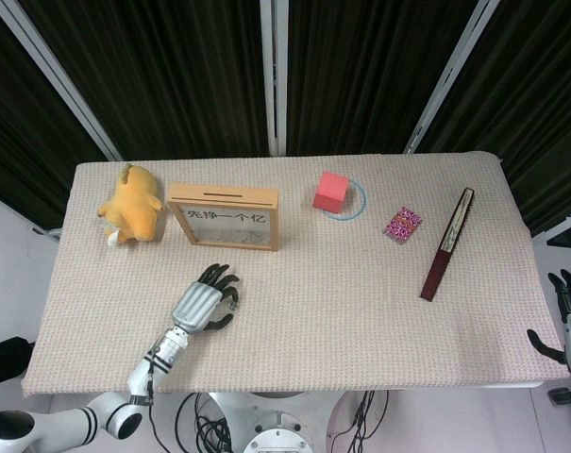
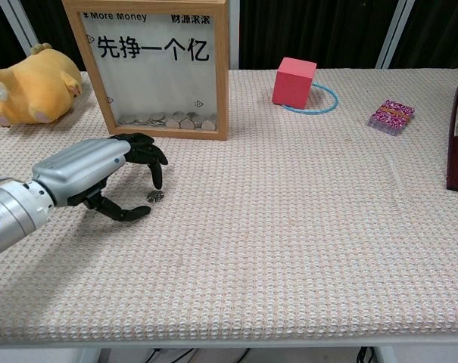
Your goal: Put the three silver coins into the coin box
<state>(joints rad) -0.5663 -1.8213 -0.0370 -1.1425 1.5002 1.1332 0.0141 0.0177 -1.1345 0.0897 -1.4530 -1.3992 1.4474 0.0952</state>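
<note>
One silver coin (image 2: 154, 196) lies flat on the woven cloth in front of the coin box (image 2: 160, 68), a wooden frame with a clear front and several coins heaped at its bottom. My left hand (image 2: 111, 172) hovers over the coin with fingers curved down; one dark fingertip (image 2: 158, 184) stands just above it and the thumb (image 2: 126, 215) reaches in from the near side. Nothing is gripped. From the head view the coin shows between the left index finger and thumb, and the box (image 1: 225, 217) has a slot on top. My right hand (image 1: 570, 316) hangs off the table's right edge, fingers apart.
A yellow plush toy (image 2: 33, 85) sits left of the box. A pink cube (image 2: 294, 81) rests on a blue ring (image 2: 325, 100) at the back. A patterned packet (image 2: 391, 116) and a dark folded fan (image 1: 446, 244) lie to the right.
</note>
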